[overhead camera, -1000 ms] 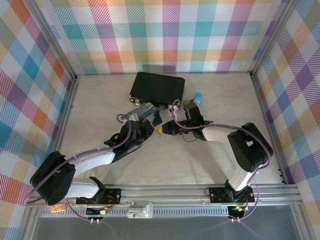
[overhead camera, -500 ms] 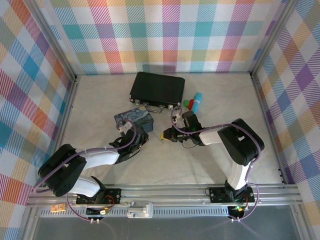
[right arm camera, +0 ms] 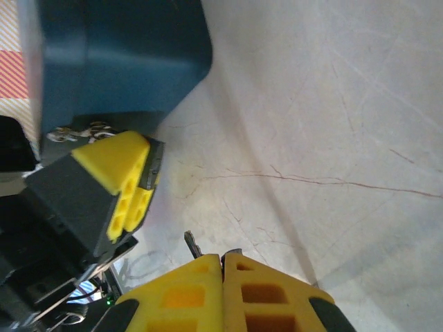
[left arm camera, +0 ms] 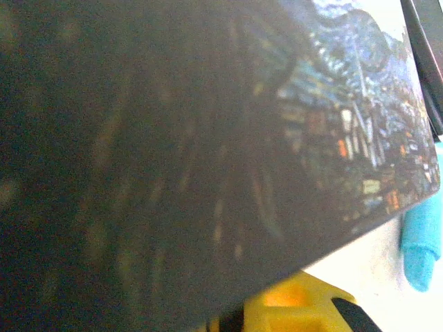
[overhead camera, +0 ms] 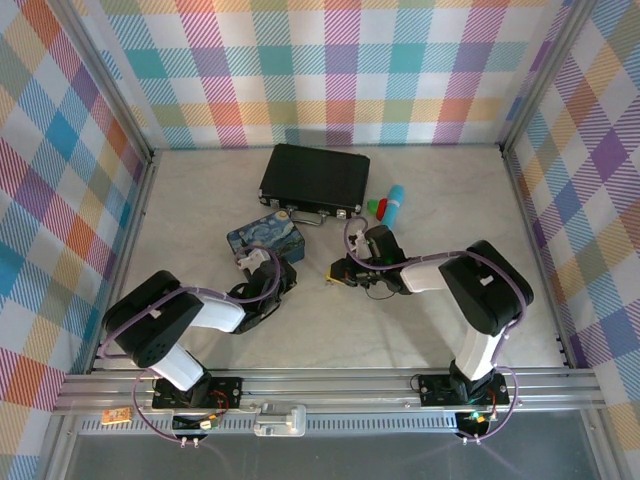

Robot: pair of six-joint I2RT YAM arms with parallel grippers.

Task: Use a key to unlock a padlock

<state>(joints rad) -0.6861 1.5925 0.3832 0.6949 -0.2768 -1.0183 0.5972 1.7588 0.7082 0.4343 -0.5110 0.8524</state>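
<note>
Pastel plaid walls are seen around a pale marbled counter [overhead camera: 450, 200]. At its 12 o'clock a black case [overhead camera: 315, 178] is laid, with a blue starry tin [overhead camera: 268, 238] at 10 o'clock of centre and a teal pen [overhead camera: 394, 203] at 1 o'clock. The right tool [right arm camera: 221, 259] is clenched on the key [right arm camera: 190, 242]. Its thin tip pokes out toward 11 o'clock, presumably so it can be aimed at a keyhole. The left tool [overhead camera: 280, 274] is held low against the tin's near side, at 9 o'clock of the right one; whether it is clenched cannot be told. Small silvery glints under the tin's edge are judged to be the padlock [right arm camera: 83, 131], its body hidden. From the left wrist the tin is seen blurred and shadowed.
</note>
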